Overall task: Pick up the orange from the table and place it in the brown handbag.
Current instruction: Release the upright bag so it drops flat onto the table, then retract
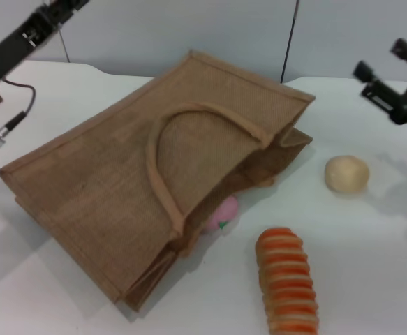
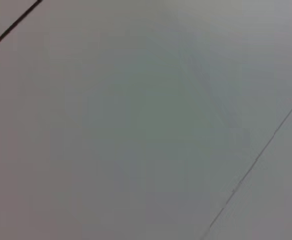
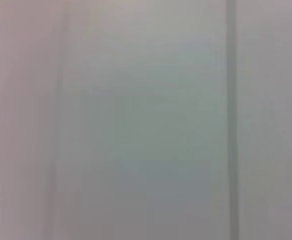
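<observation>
The brown handbag (image 1: 119, 181) lies flat on the white table, its mouth facing the front right, one loop handle on top. The orange (image 1: 222, 213) shows only as a pinkish rounded patch with a small green stem bit in the bag's mouth, mostly hidden by the bag's edge. My right gripper (image 1: 382, 60) is raised at the far right, open and empty, well away from the bag. My left arm (image 1: 15, 42) is raised at the far left; its fingertips are out of view. Both wrist views show only a blank pale surface.
An orange-and-cream ribbed roll (image 1: 287, 281) lies at the front, right of the bag's mouth. A pale beige ball (image 1: 346, 174) lies on the table (image 1: 371, 251) to the right of the bag.
</observation>
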Controlling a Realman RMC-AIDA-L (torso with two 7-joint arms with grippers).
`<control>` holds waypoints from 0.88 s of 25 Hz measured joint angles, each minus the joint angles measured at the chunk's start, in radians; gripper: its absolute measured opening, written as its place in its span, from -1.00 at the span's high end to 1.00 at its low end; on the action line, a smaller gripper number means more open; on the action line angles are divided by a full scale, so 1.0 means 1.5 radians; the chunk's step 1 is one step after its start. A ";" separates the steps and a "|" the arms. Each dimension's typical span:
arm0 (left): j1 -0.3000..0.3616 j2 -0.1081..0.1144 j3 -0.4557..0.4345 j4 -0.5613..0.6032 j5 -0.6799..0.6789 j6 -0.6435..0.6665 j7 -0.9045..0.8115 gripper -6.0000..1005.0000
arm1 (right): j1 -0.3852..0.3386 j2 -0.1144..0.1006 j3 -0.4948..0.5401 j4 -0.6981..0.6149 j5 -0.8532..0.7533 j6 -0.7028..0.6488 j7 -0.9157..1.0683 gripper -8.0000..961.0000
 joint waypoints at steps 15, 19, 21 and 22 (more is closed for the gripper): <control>0.011 -0.049 -0.045 -0.147 -0.170 0.014 0.550 -0.35 | -0.062 0.011 0.264 0.045 0.001 0.092 -0.103 -0.72; 0.012 -0.050 -0.045 -0.175 -0.193 0.018 0.646 -0.36 | -0.063 0.011 0.293 0.046 0.001 0.123 -0.103 -0.71; 0.013 -0.050 -0.045 -0.181 -0.199 0.019 0.671 -0.36 | -0.064 0.011 0.295 0.046 0.001 0.130 -0.103 -0.71; 0.013 -0.050 -0.045 -0.182 -0.200 0.019 0.674 -0.36 | -0.064 0.011 0.295 0.046 0.001 0.131 -0.103 -0.71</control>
